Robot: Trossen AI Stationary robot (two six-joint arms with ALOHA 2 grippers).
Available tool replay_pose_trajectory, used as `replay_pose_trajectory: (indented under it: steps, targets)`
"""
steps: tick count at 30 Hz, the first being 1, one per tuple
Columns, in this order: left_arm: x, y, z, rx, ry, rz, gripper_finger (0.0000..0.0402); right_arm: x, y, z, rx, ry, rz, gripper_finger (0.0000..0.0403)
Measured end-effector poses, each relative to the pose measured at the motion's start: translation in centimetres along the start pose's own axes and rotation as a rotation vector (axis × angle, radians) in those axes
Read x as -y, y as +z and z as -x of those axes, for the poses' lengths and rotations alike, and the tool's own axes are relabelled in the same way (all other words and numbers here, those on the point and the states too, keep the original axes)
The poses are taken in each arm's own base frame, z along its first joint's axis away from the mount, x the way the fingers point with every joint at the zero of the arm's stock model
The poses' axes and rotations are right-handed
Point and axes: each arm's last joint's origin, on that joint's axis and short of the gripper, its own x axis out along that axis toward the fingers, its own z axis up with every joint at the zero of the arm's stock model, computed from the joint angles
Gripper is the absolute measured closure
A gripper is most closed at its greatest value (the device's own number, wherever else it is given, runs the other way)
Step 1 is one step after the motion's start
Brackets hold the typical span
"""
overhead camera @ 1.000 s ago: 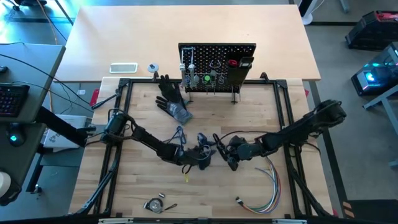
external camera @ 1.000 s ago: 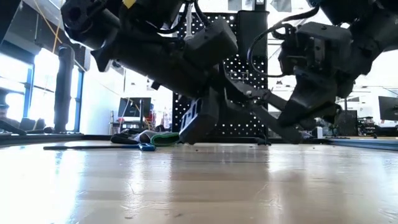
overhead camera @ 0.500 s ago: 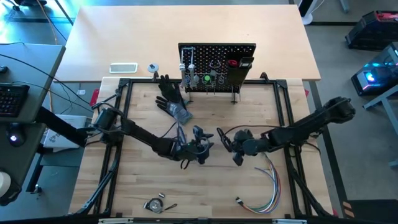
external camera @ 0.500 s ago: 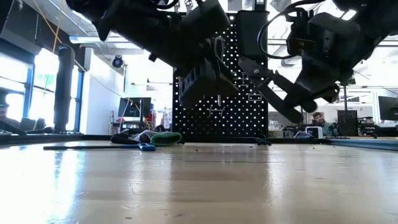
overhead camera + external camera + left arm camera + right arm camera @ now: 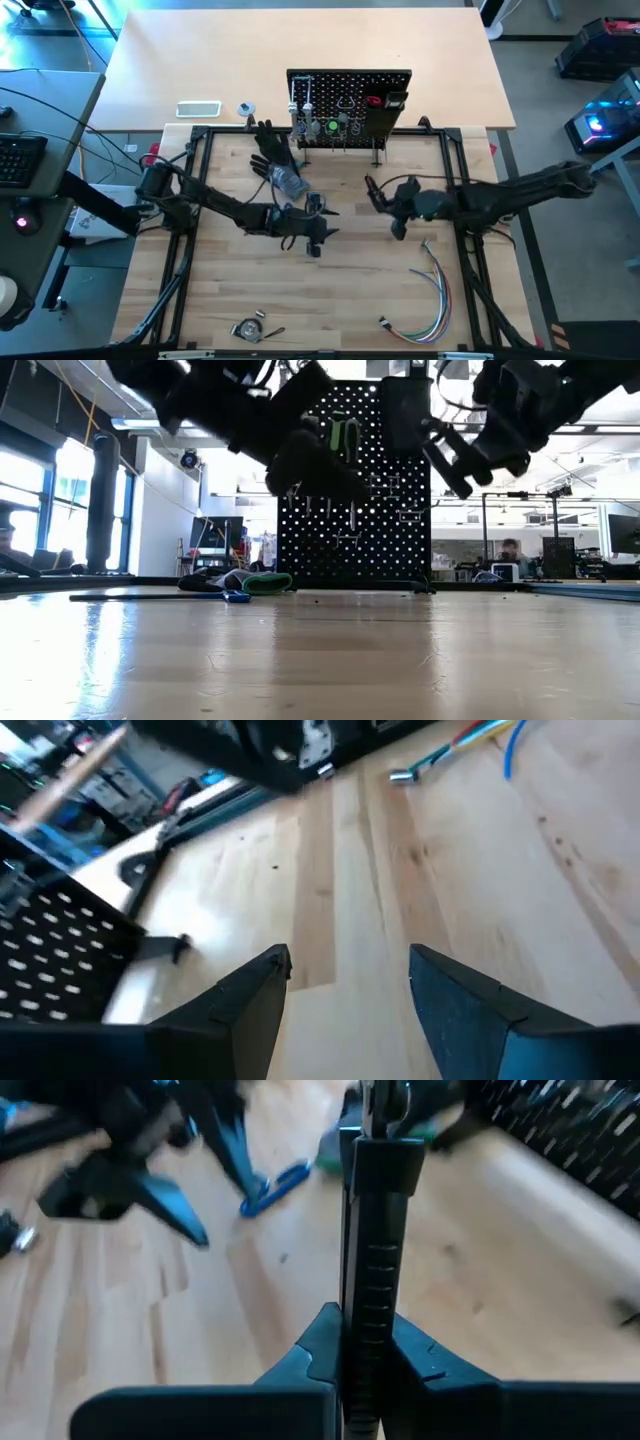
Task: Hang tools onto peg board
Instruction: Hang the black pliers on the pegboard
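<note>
The right gripper (image 5: 383, 206) is closed on a slim black tool (image 5: 365, 1280), clamped between both fingers, its far end projecting toward the peg board (image 5: 350, 105). What kind of tool it is cannot be told. In the overhead view the gripper hangs above the table (image 5: 330, 300), at about 5 o'clock from the board and well apart from it.

The left gripper (image 5: 318, 228) stands open and empty, near the table's centre, at about 9 o'clock from the right gripper. A blue-handled tool (image 5: 272, 1188) lies flat on the table beyond it, beside the black glove (image 5: 272, 155).

The board stands upright at 12 o'clock, with several tools already on its hooks.

Risks, as judged from this position:
- The grip sits low on a long tool; a tilt in the fingers would make the free end miss its hook.
- Contact with tools already hung could knock them off.
- A push against the light, free-standing board could shift or tip it.
- The two arms work close together; a crossing path could cause a collision.
</note>
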Motion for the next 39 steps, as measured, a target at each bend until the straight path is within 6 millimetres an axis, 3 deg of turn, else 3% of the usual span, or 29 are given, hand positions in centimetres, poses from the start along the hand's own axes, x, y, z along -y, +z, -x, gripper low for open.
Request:
replay_pose_trajectory:
  steps: [11, 18, 30, 39]
  targets:
    - [-1.0, -5.3, 0.8, 0.115, -0.168, 0.222, 0.0199, 3.9, 1.7, 4.1, 0.134, -0.054, 0.107, 0.0381]
    - [-1.0, -6.6, 1.4, 0.135, -0.185, 0.263, 0.0199, 5.8, 1.8, 6.0, 0.171, -0.080, 0.189, 0.0381]
    - [-1.0, -6.5, 1.5, 0.162, -0.177, 0.268, 0.0200, 7.3, 2.3, 7.4, 0.256, -0.045, 0.266, 0.0381]
    - [-3.4, -4.0, 2.2, 0.489, -0.055, 0.354, 0.0200, 5.6, 3.1, 6.7, 0.297, 0.201, 0.294, 0.0381]
